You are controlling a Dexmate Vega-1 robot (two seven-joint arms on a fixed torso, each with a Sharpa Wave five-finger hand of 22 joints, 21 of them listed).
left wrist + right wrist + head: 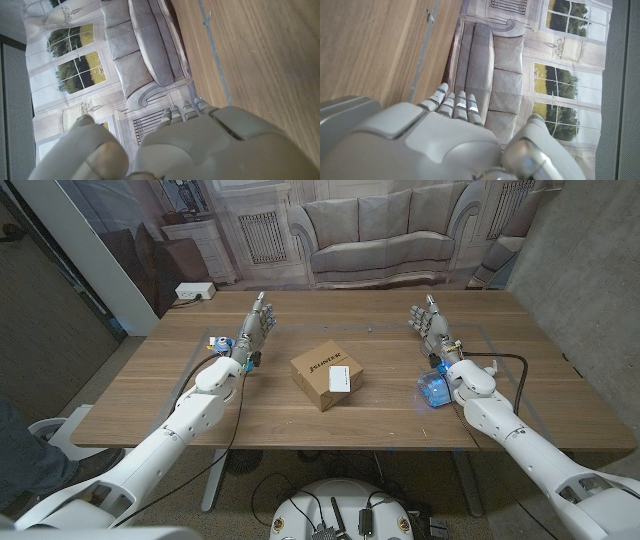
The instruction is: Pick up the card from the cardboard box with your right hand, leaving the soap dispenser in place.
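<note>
A small cardboard box [318,370] stands in the middle of the wooden table [380,320], with a white card [340,379] lying on its top near the right corner. My right hand [432,323] is raised to the right of the box and well apart from it, fingers stretched out and holding nothing; its palm side shows in the right wrist view [445,142]. A blue see-through object [435,391], which looks like the soap dispenser, sits on the table against my right wrist. My left hand [256,327] [200,145] is up to the left of the box, fingers straight, empty.
Bare wood lies on all sides of the box. Thin tape lines [478,332] mark the tabletop. A white block [194,291] sits on the table's far left corner. A backdrop printed with a sofa [370,225] hangs behind the table.
</note>
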